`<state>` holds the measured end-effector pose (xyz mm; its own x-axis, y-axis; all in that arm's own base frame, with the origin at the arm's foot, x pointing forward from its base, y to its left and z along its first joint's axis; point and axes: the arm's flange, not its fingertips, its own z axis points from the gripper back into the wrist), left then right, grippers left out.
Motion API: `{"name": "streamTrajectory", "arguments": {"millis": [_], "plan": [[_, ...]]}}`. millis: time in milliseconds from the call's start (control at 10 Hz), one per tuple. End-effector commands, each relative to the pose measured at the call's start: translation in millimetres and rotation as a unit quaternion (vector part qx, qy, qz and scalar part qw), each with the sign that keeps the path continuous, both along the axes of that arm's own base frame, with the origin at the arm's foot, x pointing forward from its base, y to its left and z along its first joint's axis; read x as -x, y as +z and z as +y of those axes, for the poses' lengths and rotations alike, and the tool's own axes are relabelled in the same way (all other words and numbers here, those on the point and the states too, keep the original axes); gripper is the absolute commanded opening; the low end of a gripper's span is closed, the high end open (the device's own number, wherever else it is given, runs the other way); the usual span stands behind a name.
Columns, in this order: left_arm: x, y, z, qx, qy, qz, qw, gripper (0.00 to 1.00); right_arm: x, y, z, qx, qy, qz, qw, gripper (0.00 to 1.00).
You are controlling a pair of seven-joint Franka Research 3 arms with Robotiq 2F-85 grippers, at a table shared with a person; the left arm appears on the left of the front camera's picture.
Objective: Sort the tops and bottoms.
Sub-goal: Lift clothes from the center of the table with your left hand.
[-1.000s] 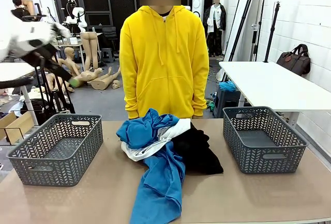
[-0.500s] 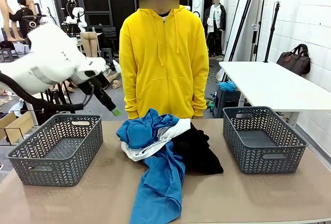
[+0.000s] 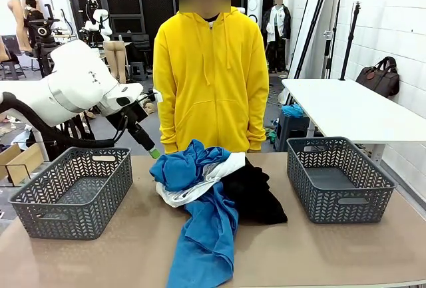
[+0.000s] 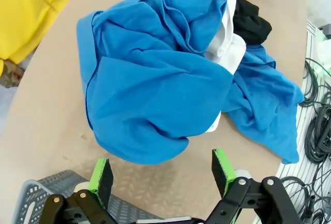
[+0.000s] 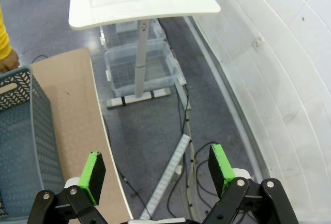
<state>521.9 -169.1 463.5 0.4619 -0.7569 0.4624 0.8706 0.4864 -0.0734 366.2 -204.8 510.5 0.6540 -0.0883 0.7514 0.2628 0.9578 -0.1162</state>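
**Step in hand:** approach to the first garment. No garment is sorted yet.

**Position of the work:** All four garments are heaped at the middle of the table [image 3: 319,255], nearer its far edge.
- The upper blue top [image 3: 180,168] is bunched on the heap's left side.
- The white top [image 3: 203,188] is wedged beneath it.
- The lower blue top [image 3: 206,241] is spread from the heap toward the near edge.
- The black bottoms [image 3: 256,198] are laid against the heap's right side, touching the white and blue cloth.

No garment is seen in the left basket [image 3: 63,218] at the left edge, nor in the right basket [image 3: 339,201] at the right edge. A person [image 3: 210,82] is stationed at the far edge.

**Tool state:**
- The left gripper [image 3: 152,150] is held above the table between the left basket and the heap. Its jaws are spread wide and nothing is gripped. In the left wrist view, the upper blue top is framed directly ahead of the fingers.
- The right gripper [image 5: 158,171] is held off the table's right edge, over the floor. It is likewise spread wide and empty.

**Next move (judged):** A descent onto a raised fold of the upper blue top is called for, followed by closure on that cloth alone. The lift should be high enough for the garment to be freed from the white top. Because the garments overlap, a neighbour may be dragged along. Which basket is assigned to tops cannot be determined.
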Motion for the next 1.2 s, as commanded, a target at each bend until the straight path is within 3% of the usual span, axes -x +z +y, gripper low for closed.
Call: {"name": "streamTrajectory", "arguments": {"millis": [0,400,600,1100], "plan": [[1,-9,16,0.023,-0.010,0.001,1.000,1.00,1,-1,-1,0.003,0.002,0.006,1.000,1.00],[-15,-28,5,0.049,-0.034,0.004,0.998,1.00,1,-1,-1,0.003,0.002,0.006,1.000,1.00],[-18,-40,-6,0.049,-0.033,-0.019,0.998,1.00,1,-1,-1,0.003,0.002,0.006,1.000,1.00],[-34,-63,-32,0.043,-0.064,0.007,0.997,1.00,1,-1,-1,0.003,0.002,0.006,1.000,1.00]]}}
